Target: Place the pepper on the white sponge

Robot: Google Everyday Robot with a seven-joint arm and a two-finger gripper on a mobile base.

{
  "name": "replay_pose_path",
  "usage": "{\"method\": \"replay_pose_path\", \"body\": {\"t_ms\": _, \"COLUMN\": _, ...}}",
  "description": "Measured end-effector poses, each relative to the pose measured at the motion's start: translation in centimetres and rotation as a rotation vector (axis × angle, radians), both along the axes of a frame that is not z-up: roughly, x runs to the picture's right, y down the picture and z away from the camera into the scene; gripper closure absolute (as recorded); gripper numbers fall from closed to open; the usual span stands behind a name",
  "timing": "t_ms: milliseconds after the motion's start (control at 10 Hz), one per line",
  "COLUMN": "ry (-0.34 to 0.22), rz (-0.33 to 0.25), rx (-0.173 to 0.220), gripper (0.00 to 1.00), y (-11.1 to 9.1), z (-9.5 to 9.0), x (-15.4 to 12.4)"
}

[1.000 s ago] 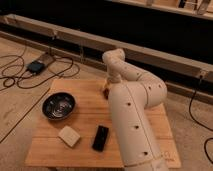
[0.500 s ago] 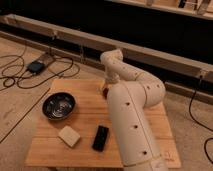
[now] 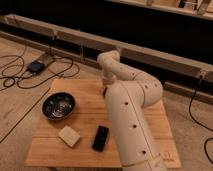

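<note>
Wooden counter (image 3: 87,102) on a bare concrete floor, dark railed wall behind

Pepper (image 3: 104,92): only a small dark reddish shape shows, at the far middle of the counter, right under the end of the arm. Mostly hidden, so how it lies is unclear. It looks level with the wood, not lifted

Gripper (image 3: 105,88): down at that same spot, low over or on the counter top, tucked behind the white wrist. Whether it is spread wide, narrowed, or closed on the pepper cannot be told from this view

White sponge (image 3: 69,136): near left of the counter, lying flat, nothing on it, well apart from the pepper

Black phone (image 3: 100,138): just beside the sponge on its right, not touching it

Dark metal bowl (image 3: 58,106): left side, behind the sponge and near it, apart from the gripper

White arm (image 3: 131,117): rises at the near right and bends over to the far side, covering much of the counter's right half

Cables (image 3: 15,75) and a small black box (image 3: 36,66) lie on the floor beyond the far left corner

Progress, as a judgement: early. The gripper is at the pepper; a grasp is not confirmed. Left to do: secure it, lift, carry it toward the near left past the bowl, set it on the sponge, let go. The phone so close leaves little margin on that side
</note>
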State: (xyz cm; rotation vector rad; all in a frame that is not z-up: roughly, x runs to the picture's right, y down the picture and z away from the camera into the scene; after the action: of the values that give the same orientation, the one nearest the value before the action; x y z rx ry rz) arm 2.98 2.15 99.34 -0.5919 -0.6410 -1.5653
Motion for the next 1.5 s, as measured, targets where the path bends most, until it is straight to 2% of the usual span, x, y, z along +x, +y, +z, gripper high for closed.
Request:
{"method": "replay_pose_path", "body": {"t_ms": 100, "ry": -0.011, "rz": -0.004, "rx": -0.002, "gripper": 0.69, "y": 0.1, "z": -0.1, "x": -0.4}}
{"method": "replay_pose_path", "body": {"t_ms": 400, "ry": -0.043, "rz": -0.016, "rx": -0.013, "gripper": 0.96, "y": 0.4, "z": -0.7, "x": -1.6}}
{"method": "replay_pose_path", "body": {"t_ms": 500, "ry": -0.057, "rz": -0.024, "rx": -0.020, "gripper": 1.00, "y": 0.6, "z": -1.1, "x": -2.1}}
{"method": "replay_pose_path", "body": {"t_ms": 800, "ry": -0.094, "rz": -0.054, "rx": -0.032, "gripper": 1.00, "y": 1.3, "z": -3.1, "x": -3.2}}
{"method": "replay_pose_path", "body": {"t_ms": 1000, "ry": -0.127, "rz": -0.092, "rx": -0.028, "gripper": 1.00, "y": 2.0, "z": -5.1, "x": -4.2}}
{"method": "replay_pose_path", "body": {"t_ms": 1300, "ry": -0.186, "rz": -0.182, "rx": -0.005, "gripper": 1.00, "y": 4.4, "z": -9.3, "x": -6.2}}
{"method": "replay_pose_path", "body": {"t_ms": 1500, "ry": -0.244, "rz": -0.258, "rx": 0.010, "gripper": 1.00, "y": 7.3, "z": -12.8, "x": -8.2}}
